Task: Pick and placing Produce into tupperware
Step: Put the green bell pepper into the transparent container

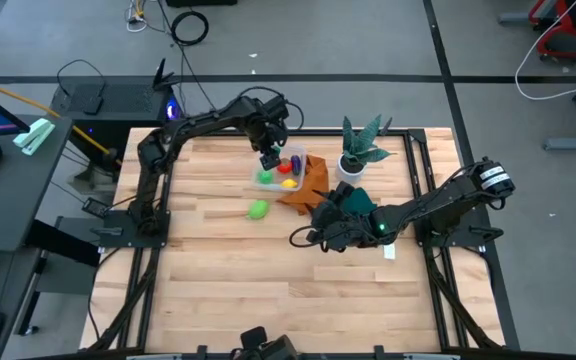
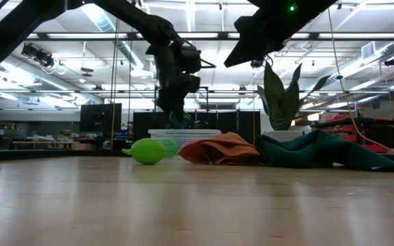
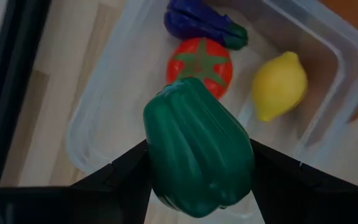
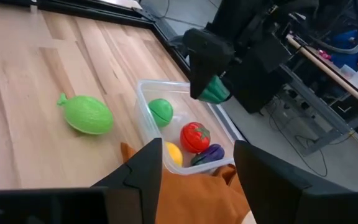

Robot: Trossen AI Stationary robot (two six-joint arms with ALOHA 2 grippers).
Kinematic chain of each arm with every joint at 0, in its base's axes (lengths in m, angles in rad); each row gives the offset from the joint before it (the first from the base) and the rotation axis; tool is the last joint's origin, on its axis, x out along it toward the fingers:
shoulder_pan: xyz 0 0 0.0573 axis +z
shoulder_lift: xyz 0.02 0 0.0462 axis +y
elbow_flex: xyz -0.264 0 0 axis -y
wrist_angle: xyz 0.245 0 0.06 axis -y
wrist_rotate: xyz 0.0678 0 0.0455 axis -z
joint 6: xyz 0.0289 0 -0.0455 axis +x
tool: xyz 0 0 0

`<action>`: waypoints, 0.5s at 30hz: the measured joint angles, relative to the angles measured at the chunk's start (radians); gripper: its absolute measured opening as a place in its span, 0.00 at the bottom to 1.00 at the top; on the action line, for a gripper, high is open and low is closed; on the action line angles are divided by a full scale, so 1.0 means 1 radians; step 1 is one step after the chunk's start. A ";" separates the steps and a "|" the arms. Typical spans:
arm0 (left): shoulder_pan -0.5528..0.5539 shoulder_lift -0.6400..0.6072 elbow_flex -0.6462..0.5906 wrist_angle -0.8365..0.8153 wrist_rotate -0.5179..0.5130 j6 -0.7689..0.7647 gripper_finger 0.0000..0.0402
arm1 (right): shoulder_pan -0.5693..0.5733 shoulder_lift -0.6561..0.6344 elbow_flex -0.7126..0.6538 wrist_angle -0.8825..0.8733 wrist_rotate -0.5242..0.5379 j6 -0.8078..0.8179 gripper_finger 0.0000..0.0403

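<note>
The clear tupperware [image 3: 92, 118] stands on the wooden table and holds a purple piece [image 3: 197, 22], a red tomato [image 3: 201, 62], a yellow lemon [image 3: 278, 84] and a round green piece [image 4: 160, 111]. My left gripper [image 3: 201, 168] hangs over it, shut on a dark green pepper [image 3: 197, 149]. A light green piece [image 4: 87, 114] lies on the table beside the container. My right gripper [image 4: 197, 168] stands open, nothing between its fingers, above the table to the right of the container [image 1: 283, 172]. My left gripper pinches the pepper by two opposite sides [image 3: 157, 168] between its two fingers. The fingers come from above, pointing steeply down. The pepper is lifted clear, over the container's end where the round green piece lies, above its rim.
An orange cloth [image 1: 303, 190] lies against the container's right side, with a dark green cloth [image 1: 360, 198] past it. A potted plant [image 1: 360, 150] stands at the far right. Bare wood [image 1: 268, 290] spreads over the table's near half.
</note>
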 joint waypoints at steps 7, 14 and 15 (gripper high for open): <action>0.003 0.028 0.001 0.018 -0.060 -0.001 0.58 | 0.000 0.000 0.000 0.000 -0.019 0.003 0.41; 0.007 0.039 0.000 0.031 -0.069 -0.007 0.59 | 0.000 0.000 0.000 0.001 -0.039 0.029 0.41; 0.007 0.040 0.000 0.030 -0.069 -0.007 0.59 | 0.000 0.000 0.000 0.001 -0.040 0.029 0.41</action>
